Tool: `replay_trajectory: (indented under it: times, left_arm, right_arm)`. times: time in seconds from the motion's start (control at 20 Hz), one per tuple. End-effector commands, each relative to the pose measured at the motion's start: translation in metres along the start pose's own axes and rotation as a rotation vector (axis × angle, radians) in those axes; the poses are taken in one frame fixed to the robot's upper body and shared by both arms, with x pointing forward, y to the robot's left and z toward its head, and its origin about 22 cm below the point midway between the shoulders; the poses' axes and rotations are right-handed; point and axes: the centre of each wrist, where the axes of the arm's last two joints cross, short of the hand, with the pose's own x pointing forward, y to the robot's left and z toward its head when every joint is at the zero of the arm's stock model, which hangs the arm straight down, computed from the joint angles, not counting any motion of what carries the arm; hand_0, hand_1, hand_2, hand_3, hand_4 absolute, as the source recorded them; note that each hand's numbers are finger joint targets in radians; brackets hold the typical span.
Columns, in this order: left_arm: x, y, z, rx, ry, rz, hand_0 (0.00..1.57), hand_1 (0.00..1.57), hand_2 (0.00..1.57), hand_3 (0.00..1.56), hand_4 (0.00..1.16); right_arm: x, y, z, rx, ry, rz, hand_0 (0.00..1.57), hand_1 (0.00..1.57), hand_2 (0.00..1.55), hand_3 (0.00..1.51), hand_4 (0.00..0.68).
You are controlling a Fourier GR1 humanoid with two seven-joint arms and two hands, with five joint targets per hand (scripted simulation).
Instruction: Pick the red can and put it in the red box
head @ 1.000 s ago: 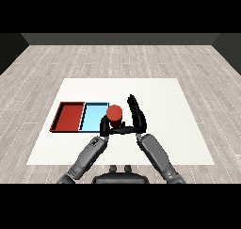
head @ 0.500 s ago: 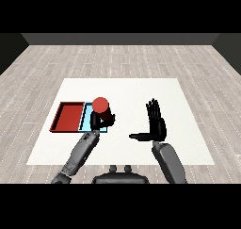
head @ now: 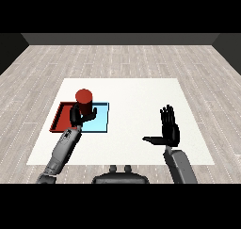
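Observation:
The red can (head: 84, 99) stands upright in my left hand (head: 81, 115), whose fingers and thumb curl round its lower part. It is held above the seam between the red tray (head: 58, 119) and the light blue tray (head: 101, 121). My right hand (head: 169, 129) is off to the right over the white table, fingers straight up and thumb stretched out to the left, holding nothing.
The two trays lie side by side at the left of the white table (head: 136, 96), red on the left, light blue on the right. Grey wooden floor surrounds the table.
My left hand has carried the red can leftward, from over the light blue tray toward the red tray. My right hand has drawn further to the right and down.

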Motion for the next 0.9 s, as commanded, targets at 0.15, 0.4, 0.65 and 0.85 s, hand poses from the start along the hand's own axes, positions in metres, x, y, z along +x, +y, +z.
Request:
replay_trajectory:
  times: [0.15,0.4,0.65,0.85]
  left_arm:
    - [-0.027,0.088,-0.031,0.067,0.167,-0.287,1.57,1.57,1.54,1.47,1.11]
    - [-0.046,0.135,-0.051,0.097,0.374,-0.439,1.57,1.57,1.56,1.48,1.05]
    - [-0.092,0.162,-0.021,0.136,0.606,-0.631,1.51,1.51,1.43,1.36,0.97]
    - [-0.108,0.141,-0.022,0.096,0.697,-0.703,0.63,0.63,0.6,0.0,0.77]
  right_arm:
    - [-0.021,-0.021,0.016,-0.047,0.023,0.01,0.0,0.0,0.0,0.0,0.0]
    - [-0.02,-0.022,0.006,-0.056,0.055,0.033,0.0,0.0,0.0,0.0,0.0]
    - [-0.031,-0.028,-0.005,-0.057,0.031,0.0,0.0,0.0,0.0,0.0,0.0]
    - [-0.046,-0.026,0.0,-0.044,0.048,0.049,0.0,0.0,0.0,0.0,0.0]
